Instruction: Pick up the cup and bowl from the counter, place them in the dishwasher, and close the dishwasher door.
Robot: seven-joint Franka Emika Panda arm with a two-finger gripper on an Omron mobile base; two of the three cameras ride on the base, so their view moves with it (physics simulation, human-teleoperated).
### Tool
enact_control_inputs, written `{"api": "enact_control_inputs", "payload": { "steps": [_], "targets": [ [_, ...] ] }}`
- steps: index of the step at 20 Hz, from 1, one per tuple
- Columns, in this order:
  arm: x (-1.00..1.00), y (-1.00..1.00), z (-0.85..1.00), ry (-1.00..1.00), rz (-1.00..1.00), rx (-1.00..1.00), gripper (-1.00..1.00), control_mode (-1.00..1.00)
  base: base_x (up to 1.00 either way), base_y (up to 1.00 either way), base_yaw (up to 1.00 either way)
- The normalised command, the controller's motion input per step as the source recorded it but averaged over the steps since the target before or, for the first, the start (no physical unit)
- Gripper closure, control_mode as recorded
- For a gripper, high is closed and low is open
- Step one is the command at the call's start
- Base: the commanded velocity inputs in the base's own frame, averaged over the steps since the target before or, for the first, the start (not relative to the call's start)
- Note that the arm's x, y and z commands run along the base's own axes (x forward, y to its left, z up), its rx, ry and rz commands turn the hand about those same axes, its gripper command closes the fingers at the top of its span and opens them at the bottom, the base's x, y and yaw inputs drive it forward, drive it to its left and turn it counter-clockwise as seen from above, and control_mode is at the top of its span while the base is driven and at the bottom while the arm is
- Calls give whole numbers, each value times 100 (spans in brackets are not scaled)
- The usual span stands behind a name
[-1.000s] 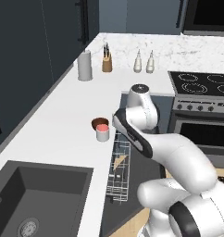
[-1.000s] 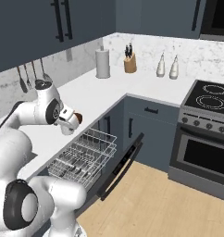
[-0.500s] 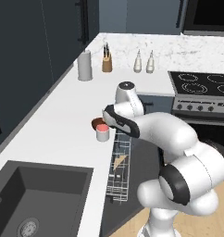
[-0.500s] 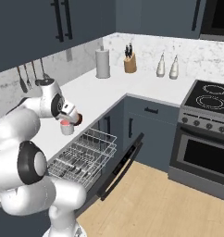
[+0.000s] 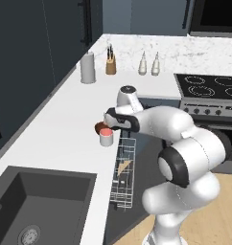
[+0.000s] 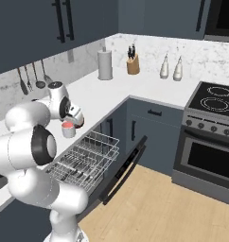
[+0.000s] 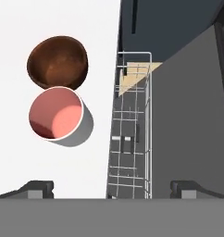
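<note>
Two task items, the cup [image 7: 58,115] and the bowl [image 7: 57,62], stand touching on the white surface [image 5: 60,129] close to its front edge, directly beside the pulled-out wire rack [image 6: 85,158] of the dishwasher [image 5: 130,201]. The cup shows a pinkish interior; the bowl is glossy reddish-brown. The claw [image 7: 111,187] hangs above both with its fingertips [image 7: 37,187] spread wide, gripping nothing. The dishwasher door [image 6: 126,170] is lowered, hanging open over the wood floor [image 6: 154,208].
</note>
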Motion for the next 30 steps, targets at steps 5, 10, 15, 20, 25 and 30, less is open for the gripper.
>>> {"api": "enact_control_inputs", "payload": {
  "steps": [5,10,15,20,25,30],
  "targets": [
    [38,21,-33,4,0,0,-100,-100,0,0,0],
    [49,24,-29,9,0,0,-100,-100,0,0,0],
    [50,12,-26,10,0,0,-100,-100,0,0,0],
    [50,8,-23,8,0,0,-100,-100,0,0,0],
    [47,4,-23,7,0,0,-100,-100,0,0,0],
    [13,0,-22,5,-1,0,-100,-100,0,0,0]
  ]
}}
